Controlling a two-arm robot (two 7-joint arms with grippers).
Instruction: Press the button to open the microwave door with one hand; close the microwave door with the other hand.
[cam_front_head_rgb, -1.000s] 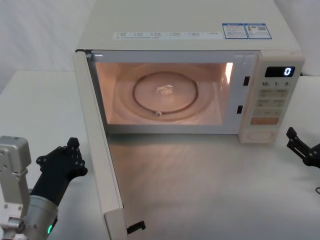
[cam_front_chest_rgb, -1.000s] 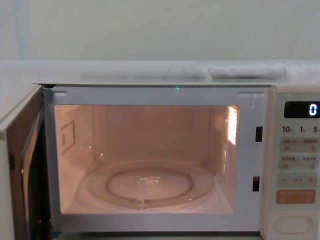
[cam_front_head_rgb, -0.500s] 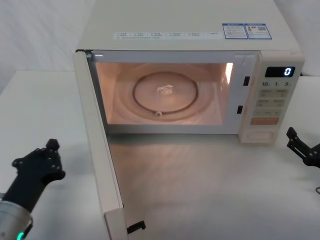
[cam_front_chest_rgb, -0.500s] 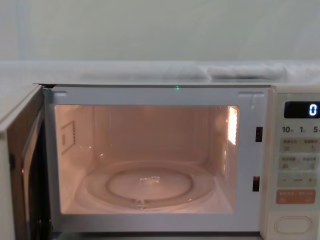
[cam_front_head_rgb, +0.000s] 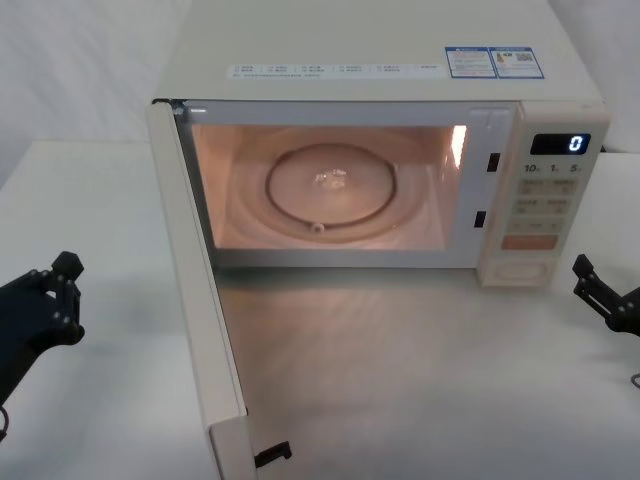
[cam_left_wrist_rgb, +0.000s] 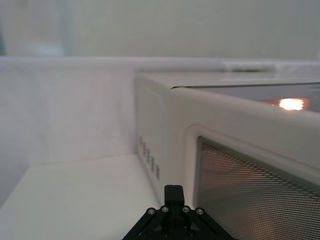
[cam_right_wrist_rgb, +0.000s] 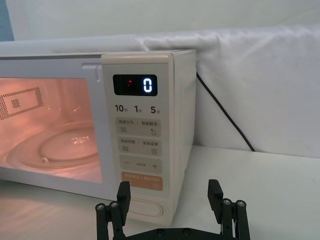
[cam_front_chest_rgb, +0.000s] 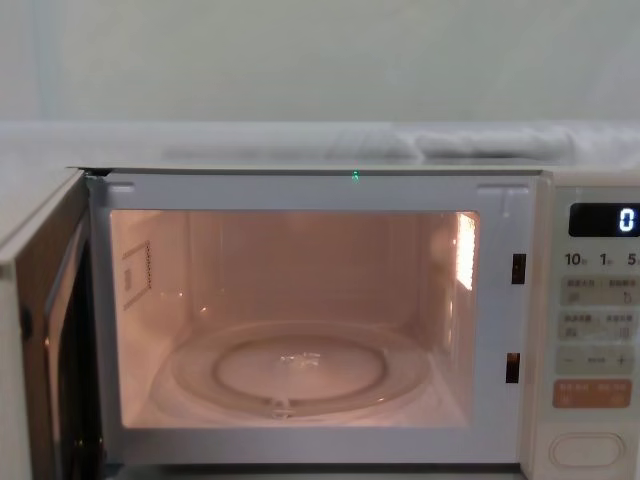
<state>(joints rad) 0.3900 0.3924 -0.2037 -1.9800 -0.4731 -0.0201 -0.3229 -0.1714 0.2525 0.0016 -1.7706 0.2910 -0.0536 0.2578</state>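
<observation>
The microwave (cam_front_head_rgb: 380, 70) is a cream box at the far middle of the white table (cam_front_head_rgb: 420, 380). Its door (cam_front_head_rgb: 195, 290) stands swung wide on the left hinge, reaching toward the near side, and the lit cavity shows a glass turntable (cam_front_head_rgb: 335, 190). On the right is the control strip, with a black display (cam_front_head_rgb: 559, 143) reading 0, pale keys, an orange key (cam_front_head_rgb: 528, 241) and, lowest, the wide oval button (cam_front_head_rgb: 523, 268).

The left gripper (cam_front_head_rgb: 45, 300) hangs at the near left, well apart from the door's outer face; it is cut off by the view's edge, and whether its fingers are spread or closed cannot be told. In the left wrist view the door's mesh window (cam_left_wrist_rgb: 255, 190) is seen at a slant, and no logo can be made out.

The right gripper (cam_right_wrist_rgb: 170, 200) waits near the strip on the right, fingers (cam_right_wrist_rgb: 123, 195) spread and holding nothing, just in front of the button without touching it.
</observation>
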